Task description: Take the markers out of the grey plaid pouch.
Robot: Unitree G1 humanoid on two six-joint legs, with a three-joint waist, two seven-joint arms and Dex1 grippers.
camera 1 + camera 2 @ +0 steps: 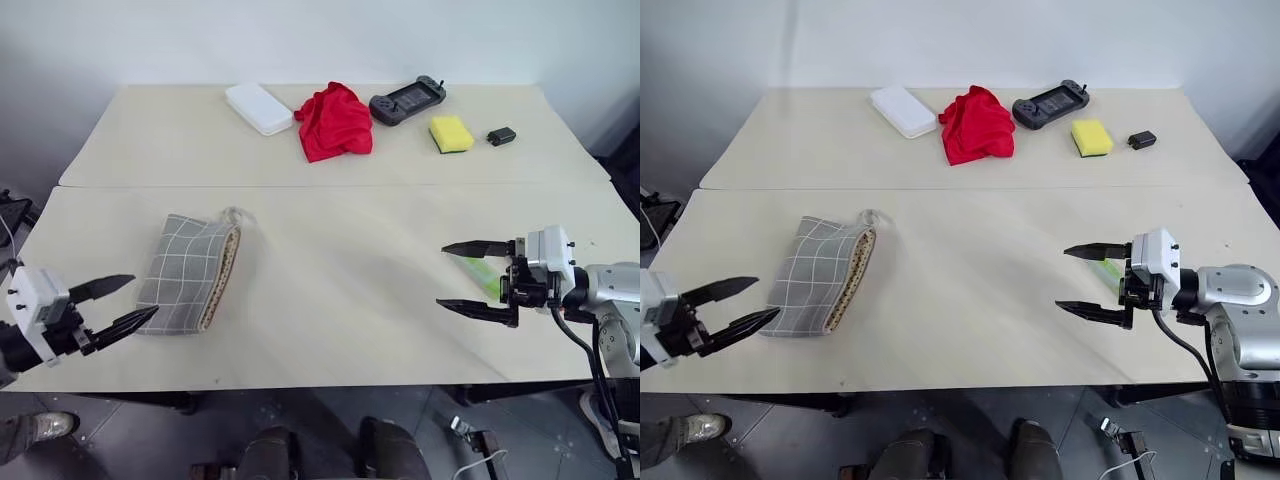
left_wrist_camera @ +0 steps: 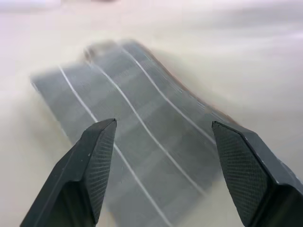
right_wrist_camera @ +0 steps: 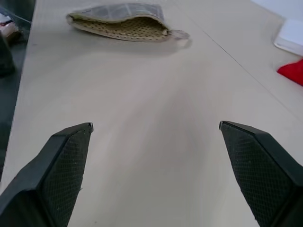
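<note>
Left eye view: the grey plaid pouch (image 1: 190, 273) lies on the near left of the table (image 1: 340, 290), mouth agape (tan lining showing). The left gripper (image 1: 128, 302) hovers beside it, spread, empty. The right gripper (image 1: 462, 277) gapes wide above a light green marker (image 1: 484, 276).

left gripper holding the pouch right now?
No. The left gripper is open beside the grey plaid pouch, which lies flat on the table.

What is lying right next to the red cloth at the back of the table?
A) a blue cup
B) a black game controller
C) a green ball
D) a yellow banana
B: the black game controller sits just beside the red cloth at the far side of the table.
</note>
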